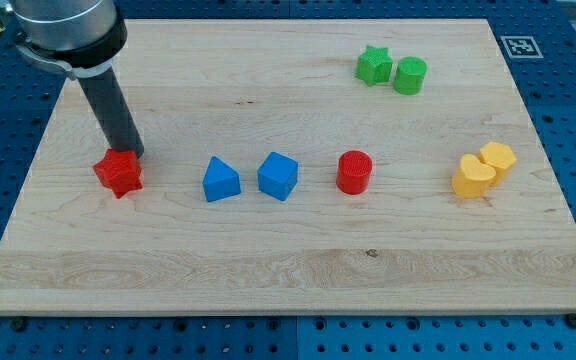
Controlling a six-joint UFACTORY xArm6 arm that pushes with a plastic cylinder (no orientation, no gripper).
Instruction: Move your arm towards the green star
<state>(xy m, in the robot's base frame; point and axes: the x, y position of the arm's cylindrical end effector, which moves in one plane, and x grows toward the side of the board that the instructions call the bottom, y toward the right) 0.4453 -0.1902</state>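
Observation:
The green star (372,65) lies near the view's top right of the wooden board (288,270), touching a green cylinder (409,75) on its right. My tip (132,153) is at the view's left, just above and touching or nearly touching a red star (118,173). The dark rod rises from it toward the view's top left. The green star is far to the right of my tip and higher in the view.
A blue triangle (220,180), a blue cube (278,175) and a red cylinder (354,172) lie in a row across the middle. A yellow heart (473,177) and a yellow hexagon (497,158) sit together at the right.

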